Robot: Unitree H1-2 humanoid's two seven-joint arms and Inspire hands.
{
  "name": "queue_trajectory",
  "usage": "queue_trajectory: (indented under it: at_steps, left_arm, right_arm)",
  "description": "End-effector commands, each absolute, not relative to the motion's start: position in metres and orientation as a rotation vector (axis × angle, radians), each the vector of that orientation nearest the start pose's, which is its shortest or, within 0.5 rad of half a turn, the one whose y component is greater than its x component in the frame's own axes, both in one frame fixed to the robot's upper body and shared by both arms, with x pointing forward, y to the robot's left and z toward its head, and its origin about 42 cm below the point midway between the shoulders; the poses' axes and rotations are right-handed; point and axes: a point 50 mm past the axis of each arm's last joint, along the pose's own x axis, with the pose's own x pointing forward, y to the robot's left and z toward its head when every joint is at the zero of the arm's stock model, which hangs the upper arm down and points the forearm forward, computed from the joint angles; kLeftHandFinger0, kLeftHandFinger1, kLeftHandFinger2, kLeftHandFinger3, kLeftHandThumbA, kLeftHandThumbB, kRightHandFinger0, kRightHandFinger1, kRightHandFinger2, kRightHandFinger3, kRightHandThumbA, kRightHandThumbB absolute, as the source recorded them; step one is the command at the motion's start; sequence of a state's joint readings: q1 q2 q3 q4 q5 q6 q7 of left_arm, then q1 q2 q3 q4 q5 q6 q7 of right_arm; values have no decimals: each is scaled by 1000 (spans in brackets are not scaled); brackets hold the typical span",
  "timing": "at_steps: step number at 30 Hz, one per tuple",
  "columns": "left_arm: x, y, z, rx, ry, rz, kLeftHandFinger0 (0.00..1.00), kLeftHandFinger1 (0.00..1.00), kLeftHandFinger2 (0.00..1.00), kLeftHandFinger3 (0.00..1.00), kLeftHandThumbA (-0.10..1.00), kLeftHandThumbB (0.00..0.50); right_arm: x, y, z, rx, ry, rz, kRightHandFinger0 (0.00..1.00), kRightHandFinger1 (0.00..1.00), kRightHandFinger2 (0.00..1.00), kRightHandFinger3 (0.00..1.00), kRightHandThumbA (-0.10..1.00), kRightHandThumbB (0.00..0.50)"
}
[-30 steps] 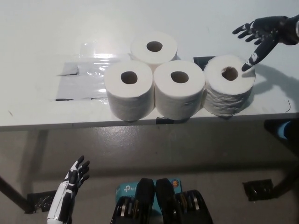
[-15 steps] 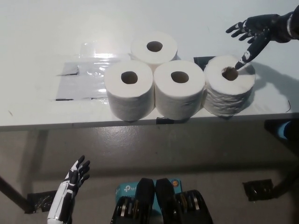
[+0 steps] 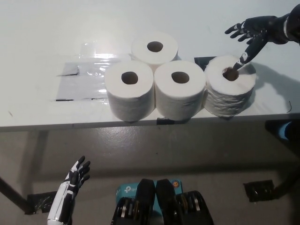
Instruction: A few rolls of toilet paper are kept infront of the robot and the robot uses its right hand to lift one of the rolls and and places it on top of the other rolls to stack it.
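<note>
toilet paper rolls (image 3: pixel 154 89) clustered beside right hand (image 3: pixel 251 35)

1. Four white cylindrical toilet paper rolls stand upright, hollow cores facing up, near the front edge of the white desk (image 3: pixel 37 47) at the frame's centre.
2. The front left roll (image 3: pixel 130 89) touches the front middle roll (image 3: pixel 180 89).
3. The back roll (image 3: pixel 154 47) stands behind them, touching both.
4. The rightmost roll (image 3: pixel 230 86) has a looser, crinkled wrap and stands just beside the middle one.
</note>
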State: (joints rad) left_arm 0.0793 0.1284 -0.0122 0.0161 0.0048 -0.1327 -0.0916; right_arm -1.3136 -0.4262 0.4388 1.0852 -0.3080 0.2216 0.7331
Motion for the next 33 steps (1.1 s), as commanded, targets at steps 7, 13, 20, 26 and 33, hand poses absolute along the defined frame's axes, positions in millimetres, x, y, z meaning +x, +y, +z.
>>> queue_trajectory:
  at_steps: [7,13,20,26,33]
  left_arm:
    - [254,251,90,150,-73,-114,1000,1000,1000,1000,1000,87]
    - [255,251,90,142,-76,-117,1000,1000,1000,1000,1000,90]
    - [254,250,90,141,-74,-116,1000,1000,1000,1000,1000,84]
    - [255,250,90,138,-75,-121,1000,1000,1000,1000,1000,79]
    - [255,251,91,148,-82,-117,1000,1000,1000,1000,1000,84]
  right_arm:
    - [591,-241,426,-1038,258,522,1000,1000,1000,1000,984,344]
    - [592,-241,422,-1019,270,532,1000,1000,1000,1000,972,332]
    - [591,-237,418,-1037,282,537,1000,1000,1000,1000,977,319]
    - [592,-237,412,-1059,273,544,1000,1000,1000,1000,973,312]
    - [596,-237,405,-1120,277,534,1000,1000,1000,1000,1000,327]
